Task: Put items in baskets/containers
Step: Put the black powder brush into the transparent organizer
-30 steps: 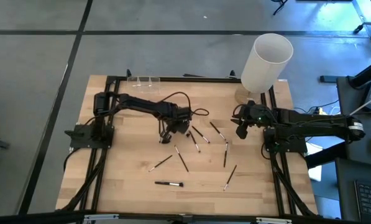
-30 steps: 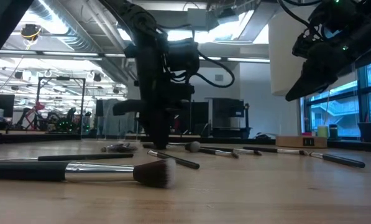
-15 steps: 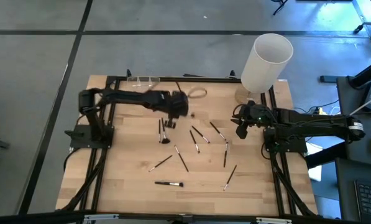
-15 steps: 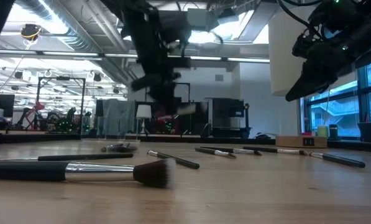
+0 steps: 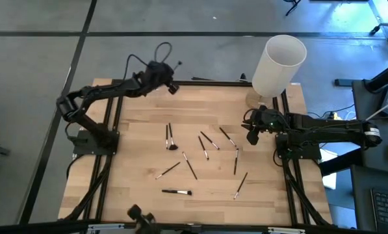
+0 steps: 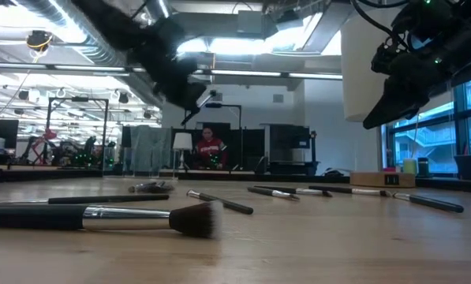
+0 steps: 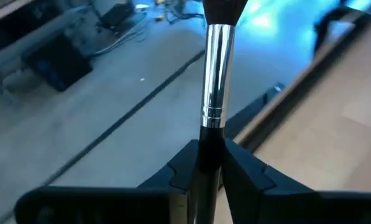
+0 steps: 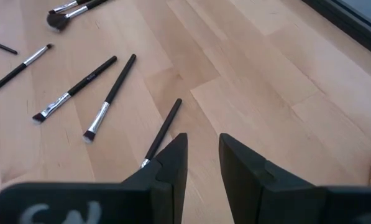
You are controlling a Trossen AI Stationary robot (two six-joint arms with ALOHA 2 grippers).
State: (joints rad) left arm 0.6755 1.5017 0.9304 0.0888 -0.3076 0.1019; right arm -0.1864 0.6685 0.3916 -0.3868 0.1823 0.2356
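A makeup brush, silver ferrule and dark bristles pointing away from the wrist, sits pinched between the fingers of the left gripper, which hangs above the table's far edge, its arm stretched from the left side. The clear containers stand in a short row at that same edge, just beside the gripper; from overhead they are faint, and whether any brush already stands in them cannot be made out, though none appears to rise from them.

On the wooden table the bulk of the work remains. About ten brushes lie flat near the middle: a pair with a rounded head, a scatter of thin ones at the centre, a lone dark-handled brush toward the near edge, and another toward the right. The low view shows a full-headed brush lying close to the lens.

The right gripper waits above the right side of the table, its fingers a narrow gap apart and empty, with one brush on the wood just ahead of them. A tall white cylinder stands at the far right corner
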